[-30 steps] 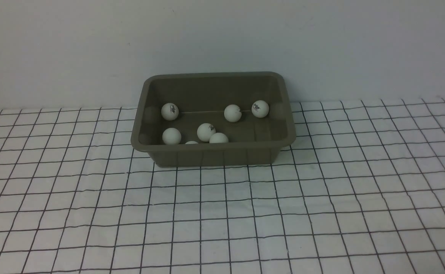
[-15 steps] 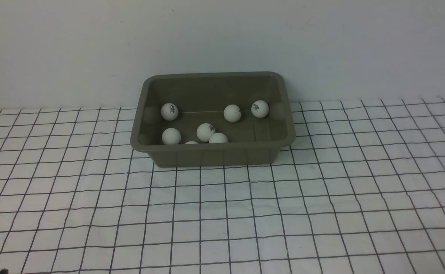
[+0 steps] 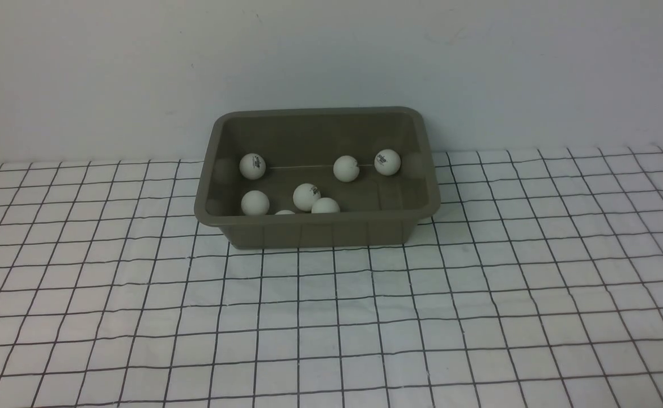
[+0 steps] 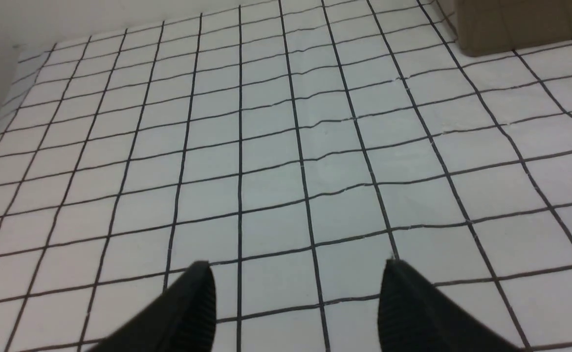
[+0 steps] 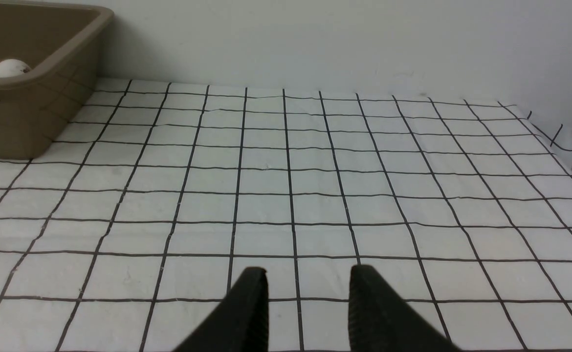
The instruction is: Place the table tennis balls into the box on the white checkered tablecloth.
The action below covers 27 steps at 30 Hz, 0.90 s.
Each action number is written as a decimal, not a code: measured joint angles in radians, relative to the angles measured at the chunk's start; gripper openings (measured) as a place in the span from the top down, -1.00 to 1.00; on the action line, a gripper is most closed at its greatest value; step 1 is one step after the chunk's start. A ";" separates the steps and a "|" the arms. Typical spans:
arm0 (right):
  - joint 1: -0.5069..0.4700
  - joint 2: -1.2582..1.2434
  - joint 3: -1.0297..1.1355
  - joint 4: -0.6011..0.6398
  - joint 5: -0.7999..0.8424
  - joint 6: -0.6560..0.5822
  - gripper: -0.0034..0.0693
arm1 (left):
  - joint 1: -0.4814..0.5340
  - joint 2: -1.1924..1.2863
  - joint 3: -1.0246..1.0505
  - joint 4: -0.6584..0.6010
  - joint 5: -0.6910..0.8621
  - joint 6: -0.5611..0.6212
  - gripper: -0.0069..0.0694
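Inside the box (image 3: 317,229), several table tennis balls (image 3: 253,166) show unreadable dark logos.

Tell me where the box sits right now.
In the front view the box sits centre-back on the white checkered tablecloth, close to the wall, with the table tennis balls inside it.

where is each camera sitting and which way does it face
front: between the arms, looking forward at the box with balls on the cloth; no arm shows.
left wrist: on the left arm, facing down over cloth; open left gripper shows, box corner at the frame edge.
right wrist: on the right arm, low, facing the wall; right gripper shows.
shared: both wrist views catch the box.
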 joint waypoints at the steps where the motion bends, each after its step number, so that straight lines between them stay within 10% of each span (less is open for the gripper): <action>1: 0.000 0.000 0.000 0.000 0.000 0.000 0.29 | 0.000 -0.006 0.000 0.000 0.002 0.000 -0.24; 27: 0.000 0.000 0.000 0.000 0.000 0.000 0.29 | 0.000 -0.066 0.000 0.032 0.010 -0.148 -0.24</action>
